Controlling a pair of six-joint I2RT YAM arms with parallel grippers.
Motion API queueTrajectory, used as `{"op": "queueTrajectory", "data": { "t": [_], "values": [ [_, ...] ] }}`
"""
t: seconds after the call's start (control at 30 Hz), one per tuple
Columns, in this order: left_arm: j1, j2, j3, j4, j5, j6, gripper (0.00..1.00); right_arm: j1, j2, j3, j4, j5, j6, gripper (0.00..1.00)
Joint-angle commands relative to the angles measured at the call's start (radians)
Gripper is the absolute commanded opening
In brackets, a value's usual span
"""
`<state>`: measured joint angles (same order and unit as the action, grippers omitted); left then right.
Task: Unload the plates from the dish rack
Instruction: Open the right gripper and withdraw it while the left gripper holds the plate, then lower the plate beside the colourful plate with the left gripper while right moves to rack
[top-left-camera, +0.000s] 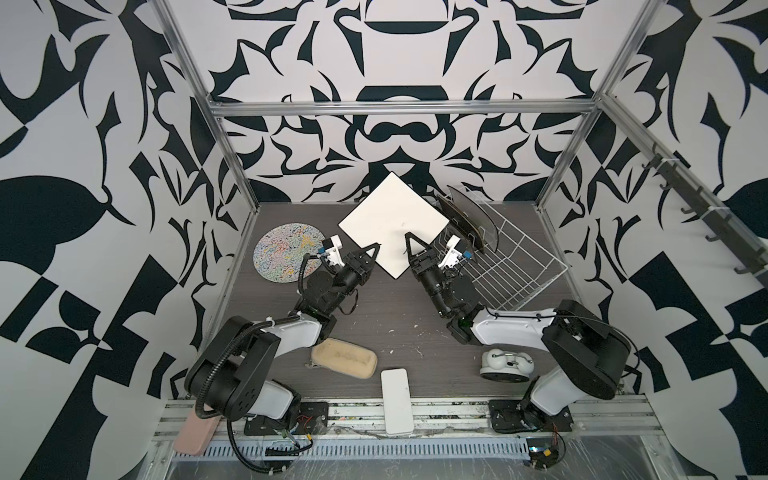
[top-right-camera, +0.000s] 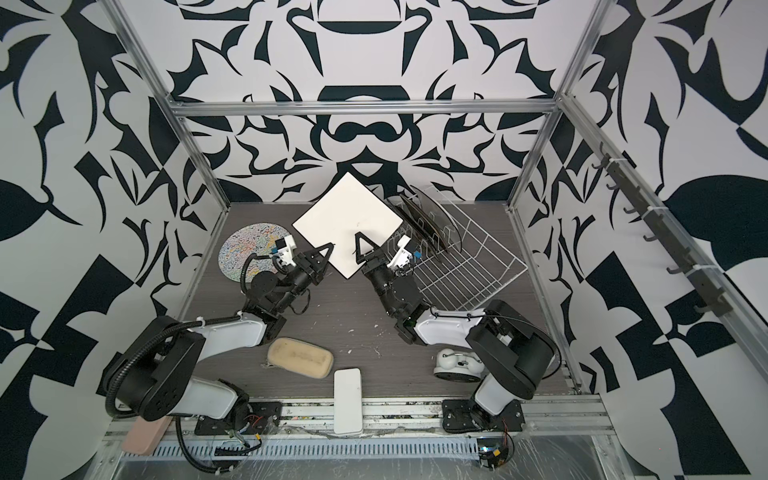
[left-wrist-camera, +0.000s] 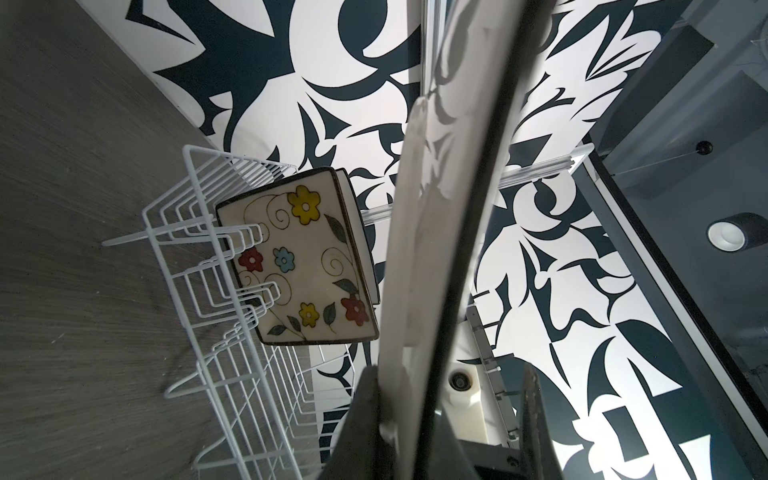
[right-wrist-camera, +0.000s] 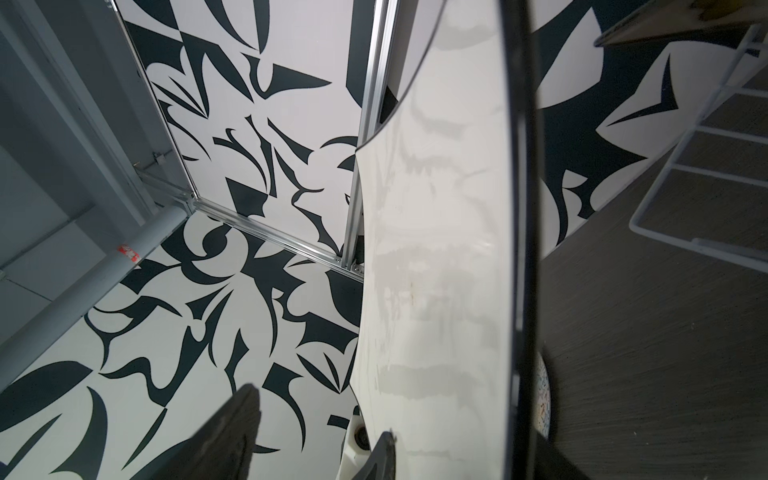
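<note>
- Gripping the lower left edge of a square plate (top-left-camera: 388, 220), the left tool (top-left-camera: 375, 248) is closed on it. In the left wrist view its dark, scuffed fingers (left-wrist-camera: 361, 415) sit on either side of the plate, which is seen edge-on.
- The right tool (top-left-camera: 409, 241) stands open at the neighbouring edge. One black triangular finger lies over the white back in both top views. In the right wrist view a finger (right-wrist-camera: 232, 432) stands apart from that face, and the other finger is hidden behind the plate.
- The square plate is smooth and glossy, white on the back with a thin dark rim. It is held up tilted, one corner towards the back wall, just beside the dish rack (top-left-camera: 521, 249). Its front face shows in no view.
- The dish rack is a rectangular basket of white coated wire with rows of bent prongs, set askew at the right rear of the counter (top-left-camera: 395, 316). The right arm (top-left-camera: 440, 286) covers its near corner.
- A cream flowered plate (left-wrist-camera: 303, 266) with a brown rim stands on edge at the rack's far end. A second plate (left-wrist-camera: 360, 232) right behind it is mostly hidden. In both top views these read only as dark curved slabs under glare.
- A round plate (top-left-camera: 278, 249) with multicolour squiggles lies flat on the grey wood-grain counter at left, partly covered by the left arm (top-left-camera: 328, 286).
- Near the front lie a beige, porous oblong sponge (top-left-camera: 345, 357) and a flat white block (top-left-camera: 397, 401) that reaches onto the metal rail.
</note>
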<state>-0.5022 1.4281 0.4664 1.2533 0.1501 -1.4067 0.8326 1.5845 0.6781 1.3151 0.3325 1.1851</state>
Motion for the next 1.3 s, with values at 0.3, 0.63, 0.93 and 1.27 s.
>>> {"op": "queueTrajectory", "data": {
  "t": [0.3, 0.63, 0.93, 1.27],
  "values": [
    [0.008, -0.125, -0.023, 0.173, -0.095, 0.048, 0.0, -0.017, -0.044, -0.01, 0.074, 0.004, 0.023, 0.84],
    [0.014, -0.185, -0.043, 0.173, -0.187, 0.105, 0.0, -0.034, -0.074, -0.052, 0.057, 0.022, 0.031, 0.84],
    [0.016, -0.222, -0.094, 0.173, -0.282, 0.142, 0.0, -0.048, -0.128, -0.071, -0.008, 0.018, 0.011, 0.84],
    [0.016, -0.191, -0.135, 0.173, -0.384, 0.152, 0.0, -0.059, -0.202, -0.069, -0.115, -0.01, -0.04, 0.84]
  ]
}}
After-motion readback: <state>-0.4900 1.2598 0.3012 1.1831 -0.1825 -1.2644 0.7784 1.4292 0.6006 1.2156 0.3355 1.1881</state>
